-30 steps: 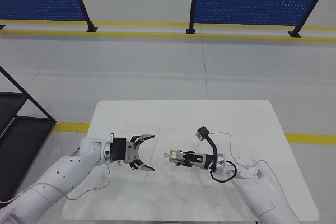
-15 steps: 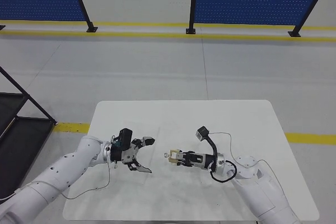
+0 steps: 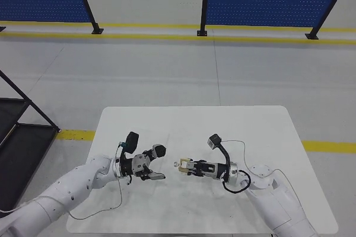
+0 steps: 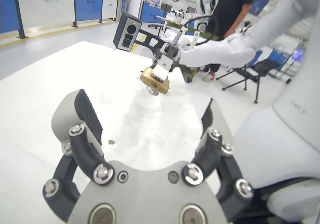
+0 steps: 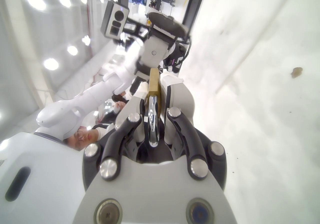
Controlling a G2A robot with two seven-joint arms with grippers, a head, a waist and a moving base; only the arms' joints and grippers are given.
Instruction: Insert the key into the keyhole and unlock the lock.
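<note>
My right gripper [image 3: 188, 166] hovers over the middle of the white table [image 3: 255, 127], shut on a brass padlock [image 3: 181, 166]. The right wrist view has the padlock [image 5: 153, 80] edge-on between the fingers, its steel shackle [image 5: 153, 122] pointing back into the palm. A silver key [image 4: 152, 90] sticks out of the padlock [image 4: 160, 82], on the side facing my left gripper. My left gripper [image 3: 159, 162] is a short way left of the lock, open and holding nothing, its ribbed pads [image 4: 86, 112] spread wide and facing the key.
A small brown crumb [image 4: 110, 142] lies on the table under the left gripper. The table's near edge [image 3: 166, 231] is close behind both arms. A black rack [image 3: 12, 136] stands on the floor to the left.
My left wrist has rolled, swinging its camera from on top toward the table's far edge, and the open gripper has shifted slightly toward the padlock. The right gripper and padlock have stayed put.
</note>
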